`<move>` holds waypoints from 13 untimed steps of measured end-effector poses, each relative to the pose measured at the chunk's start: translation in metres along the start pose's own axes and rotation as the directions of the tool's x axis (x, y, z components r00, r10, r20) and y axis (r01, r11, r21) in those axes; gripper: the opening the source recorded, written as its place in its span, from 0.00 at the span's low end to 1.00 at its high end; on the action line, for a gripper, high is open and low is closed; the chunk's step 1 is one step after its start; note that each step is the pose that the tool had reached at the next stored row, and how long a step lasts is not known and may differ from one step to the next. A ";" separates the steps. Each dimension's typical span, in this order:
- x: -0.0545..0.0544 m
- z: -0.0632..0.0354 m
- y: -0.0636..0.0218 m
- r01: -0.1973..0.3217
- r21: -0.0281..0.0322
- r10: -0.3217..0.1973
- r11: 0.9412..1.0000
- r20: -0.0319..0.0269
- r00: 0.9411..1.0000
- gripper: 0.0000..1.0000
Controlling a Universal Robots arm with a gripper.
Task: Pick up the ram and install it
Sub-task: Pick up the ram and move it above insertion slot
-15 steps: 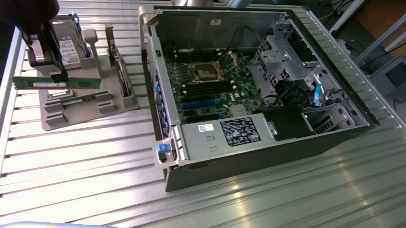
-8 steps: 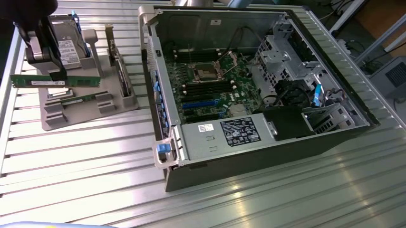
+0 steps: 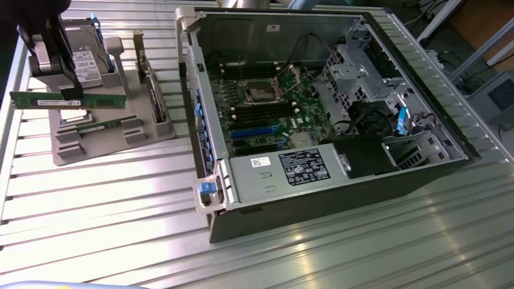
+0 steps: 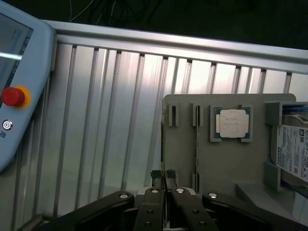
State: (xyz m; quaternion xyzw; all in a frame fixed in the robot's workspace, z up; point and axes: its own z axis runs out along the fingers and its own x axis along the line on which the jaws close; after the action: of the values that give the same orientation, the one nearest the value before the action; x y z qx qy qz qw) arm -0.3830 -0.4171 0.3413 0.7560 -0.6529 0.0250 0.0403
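I've got the gripper (image 3: 74,95) clenched on the ram (image 3: 40,100), pinching the green stick near the middle of its length. That grip looks chosen so the board balances level and its lower contact edge stays free of the fingers. The ram hangs flat-on to the exterior view, over the grey parts tray (image 3: 112,141) and apart from it, at the exterior view's left. From the wrist I see the two fingertips (image 4: 157,177) pressed close together, with the tray's wall (image 4: 185,159) below them and the CPU chip (image 4: 233,122) sitting in its own square recess. The hard drive (image 3: 86,63) lies flat in the tray just behind the gripper. I take it the tray keeps each part in its own seat so a narrow pinch can reach it. The computer case (image 3: 321,198) lies open on the slatted table (image 3: 120,205), well apart from the ram, with the motherboard (image 3: 273,114) facing up, so its slots can be reached from above
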 end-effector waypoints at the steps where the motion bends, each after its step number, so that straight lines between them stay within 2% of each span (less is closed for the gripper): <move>1: 0.000 -0.0008 0.0000 0.000 0.000 0.000 1.000 -0.001 1.000 0.12; 13: 0.001 -0.0093 0.0003 0.000 -0.001 0.000 1.000 -0.010 1.000 0.12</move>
State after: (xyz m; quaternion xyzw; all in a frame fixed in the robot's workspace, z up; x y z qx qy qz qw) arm -0.3830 -0.4171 0.3506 0.7558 -0.6527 0.0284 0.0443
